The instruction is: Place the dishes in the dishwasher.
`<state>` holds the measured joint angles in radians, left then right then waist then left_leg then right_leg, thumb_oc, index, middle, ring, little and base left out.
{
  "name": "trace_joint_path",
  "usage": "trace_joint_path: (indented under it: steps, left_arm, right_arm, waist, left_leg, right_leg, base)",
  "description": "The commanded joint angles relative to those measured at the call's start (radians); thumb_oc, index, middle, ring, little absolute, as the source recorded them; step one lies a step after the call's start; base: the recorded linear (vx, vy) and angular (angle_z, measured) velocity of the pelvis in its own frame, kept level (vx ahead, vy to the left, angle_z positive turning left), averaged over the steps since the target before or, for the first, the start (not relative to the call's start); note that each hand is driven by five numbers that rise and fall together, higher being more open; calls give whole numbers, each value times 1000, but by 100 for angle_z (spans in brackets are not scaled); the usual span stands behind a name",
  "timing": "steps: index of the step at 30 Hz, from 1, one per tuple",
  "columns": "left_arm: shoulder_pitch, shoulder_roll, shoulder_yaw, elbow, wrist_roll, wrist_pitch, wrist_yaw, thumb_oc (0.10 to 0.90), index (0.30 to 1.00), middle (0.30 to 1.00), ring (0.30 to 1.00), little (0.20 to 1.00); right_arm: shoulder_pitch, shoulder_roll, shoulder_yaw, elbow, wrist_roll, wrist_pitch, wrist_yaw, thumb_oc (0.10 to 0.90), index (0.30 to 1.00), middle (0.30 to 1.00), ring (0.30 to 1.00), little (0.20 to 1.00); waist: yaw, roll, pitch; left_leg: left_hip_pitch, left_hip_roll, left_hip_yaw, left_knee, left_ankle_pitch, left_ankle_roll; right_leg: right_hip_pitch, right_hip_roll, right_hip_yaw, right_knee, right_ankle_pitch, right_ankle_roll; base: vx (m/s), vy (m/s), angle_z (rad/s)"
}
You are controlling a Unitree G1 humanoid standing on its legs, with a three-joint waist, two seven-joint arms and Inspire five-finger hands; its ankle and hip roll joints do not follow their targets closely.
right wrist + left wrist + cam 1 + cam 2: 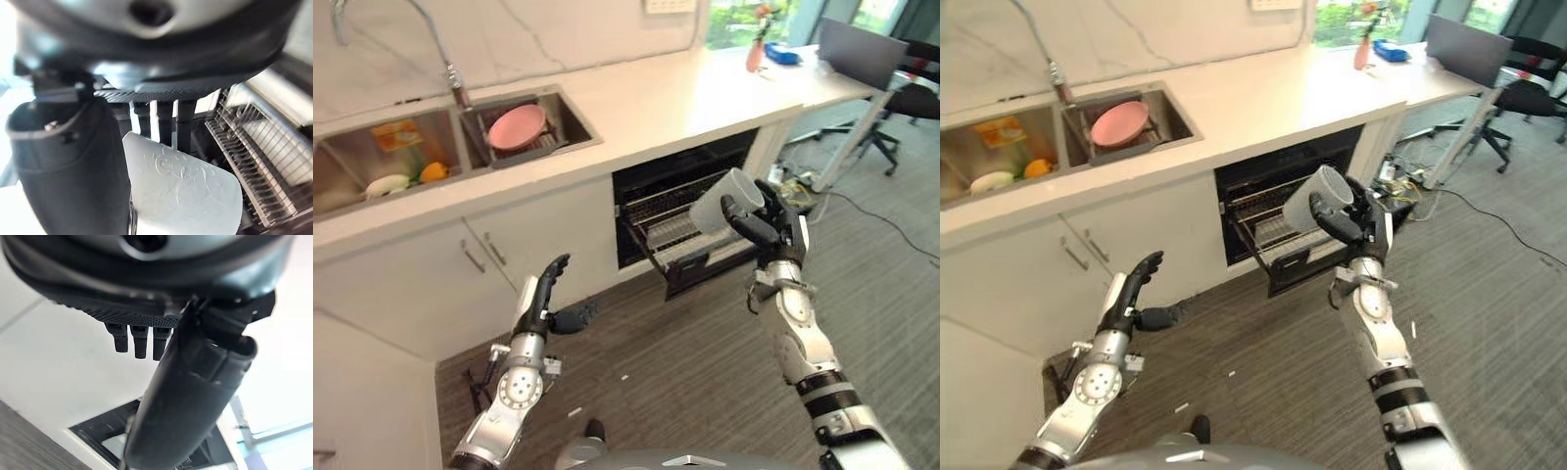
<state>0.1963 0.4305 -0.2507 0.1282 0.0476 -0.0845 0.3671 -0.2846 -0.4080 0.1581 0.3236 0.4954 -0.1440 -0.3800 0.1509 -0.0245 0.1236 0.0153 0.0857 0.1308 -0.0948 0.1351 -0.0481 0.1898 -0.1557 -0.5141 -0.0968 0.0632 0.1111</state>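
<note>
Dishwasher (680, 211) is taken as the landmark: a dark opening under the white table (685, 93), with its wire rack (690, 235) drawn out toward the floor. Just in front of that rack, a pale grey cup (724, 201) is held tilted on its side by the right hand (759, 227), whose dark fingers and thumb are curled round its wall. In the right wrist view, a faint embossed pattern on the cup's (183, 188) smooth matte surface is shown, along with the thin metal tines of the rack (254, 161) just beyond it; the fingers (164, 115) are seen pressed against the cup's far side.

To the left of the dishwasher, a steel double sink (440, 147) is set into the table. A round pink plate (516, 127) is seen leaning in the basin nearer the dishwasher, beneath a curved metal faucet (445, 54). In the farther basin lie a white item and an orange item, too small to identify.

Left hand (543, 294) is held well to the left of the dishwasher, in front of the white cabinet doors (480, 259), with its fingers straight and nothing in it. In the left wrist view, its textured dark palm and fingers (139, 340) are shown against the white cabinet doors.

Grey ribbed carpet (705, 343) covers the floor before the dishwasher.
</note>
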Motion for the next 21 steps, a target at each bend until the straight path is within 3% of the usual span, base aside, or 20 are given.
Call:
trace_joint_path:
  steps: [1,8,15,16,17,21]
  left_arm:
    - [-70,77,17,-33,30,-85,12,800,900,900,900,900]
    - [-58,156,-29,30,78,-100,-15,800,900,900,900,900]
    - [-94,179,-99,71,110,-109,-33,800,900,900,900,900]
    - [-93,179,-103,76,110,-109,-31,800,900,900,900,900]
    - [-94,178,-103,76,110,-110,-30,800,900,900,900,900]
    - [-109,165,-122,109,103,-115,-18,800,900,900,900,900]
  right_arm:
    - [-215,-74,-8,-11,-220,-47,-25,400,300,300,300,300]
    - [-408,-198,15,300,-328,-6,-90,400,300,300,300,300]
    - [-551,-249,42,582,-371,24,-123,400,300,300,300,300]
    - [-570,-252,50,608,-379,28,-126,400,300,300,300,300]
    - [-575,-251,52,612,-379,26,-127,400,300,300,300,300]
    - [-655,-256,85,781,-411,41,-139,400,300,300,300,300]
  waist:
    - [39,-35,4]
    - [109,-42,43]
    - [148,-28,83]
    - [148,-30,83]
    - [151,-25,88]
    - [172,-17,110]
  left_leg:
    - [15,69,37,8,-56,-94]
    - [-79,50,-16,8,-30,-104]
    - [-163,25,-58,8,-12,-112]
    - [-164,24,-69,8,-33,-120]
    - [-171,21,-61,8,-11,-112]
    - [-209,9,-77,8,-27,-121]
  right_leg:
    - [-8,-67,-16,34,-33,75]
    - [-38,-70,-74,25,-26,84]
    - [-76,-81,-121,26,-17,92]
    - [-70,-77,-107,19,-35,100]
    - [-81,-83,-125,26,-16,93]
    - [-108,-90,-112,24,-27,107]
  base:
    - [22,-8,25]
    - [-6,14,31]
    - [6,26,27]
    - [10,33,29]
    - [88,-14,40]
    - [7,15,17]
